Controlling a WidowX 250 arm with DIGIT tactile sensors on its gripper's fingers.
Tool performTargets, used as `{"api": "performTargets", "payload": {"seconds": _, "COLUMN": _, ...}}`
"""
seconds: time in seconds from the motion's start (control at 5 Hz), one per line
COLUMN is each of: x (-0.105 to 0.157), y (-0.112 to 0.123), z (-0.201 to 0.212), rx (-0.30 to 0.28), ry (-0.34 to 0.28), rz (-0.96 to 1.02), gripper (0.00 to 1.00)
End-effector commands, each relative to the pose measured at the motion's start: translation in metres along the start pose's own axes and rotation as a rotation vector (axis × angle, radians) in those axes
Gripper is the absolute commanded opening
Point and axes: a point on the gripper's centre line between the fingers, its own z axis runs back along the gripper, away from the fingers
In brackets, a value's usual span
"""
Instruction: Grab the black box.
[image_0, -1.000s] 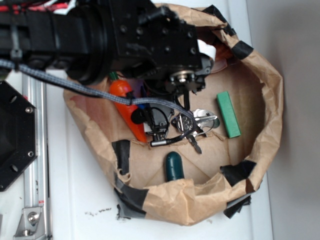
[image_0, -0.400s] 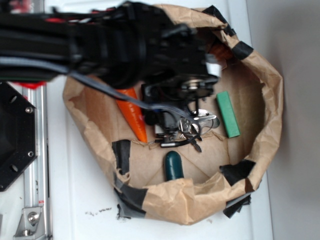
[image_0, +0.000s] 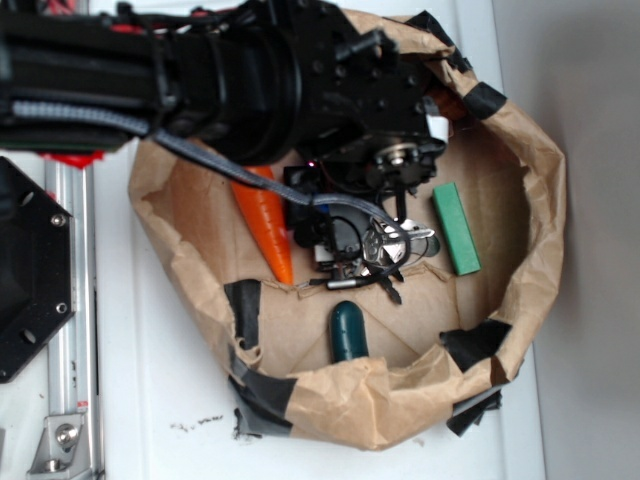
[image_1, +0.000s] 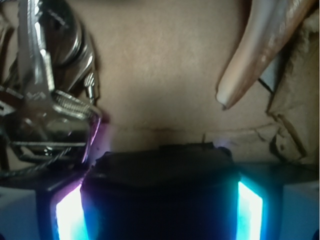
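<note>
Inside the paper-lined basin, your pincer (image_0: 345, 245) sits low over the brown floor, and in the wrist view the black box (image_1: 160, 172) fills the gap between the two glowing fingers (image_1: 70, 210), which press its sides: the pincer is clenched on the black box. In the exterior view the box (image_0: 340, 238) shows only as a dark patch under the wrist, at the basin's centre. Touching it at three o'clock lies a bunch of metal keys (image_0: 385, 250). At nine o'clock the orange carrot (image_0: 265, 225) lies close, its tip pointing to six. Farther at three o'clock rests the green block (image_0: 457, 228). At six o'clock sits the dark green capsule (image_0: 349, 332), near the crumpled paper wall (image_0: 545, 200). The white table (image_0: 160, 400) carries it all.
</note>
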Motion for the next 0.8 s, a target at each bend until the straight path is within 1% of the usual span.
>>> {"api": "performTargets", "payload": {"seconds": 0.0, "x": -0.034, "y": 0.011, "z": 0.099, "rx": 0.059, "ry": -0.19, "rz": 0.066, "gripper": 0.0}}
{"api": "performTargets", "payload": {"seconds": 0.2, "x": -0.032, "y": 0.0, "z": 0.148, "rx": 0.001, "ry": -0.236, "rz": 0.023, "gripper": 0.0}}
{"api": "performTargets", "payload": {"seconds": 0.4, "x": -0.019, "y": -0.016, "z": 0.162, "rx": -0.006, "ry": -0.2, "rz": 0.051, "gripper": 0.0}}
{"api": "performTargets", "payload": {"seconds": 0.6, "x": -0.011, "y": -0.024, "z": 0.157, "rx": 0.031, "ry": -0.175, "rz": 0.049, "gripper": 0.0}}
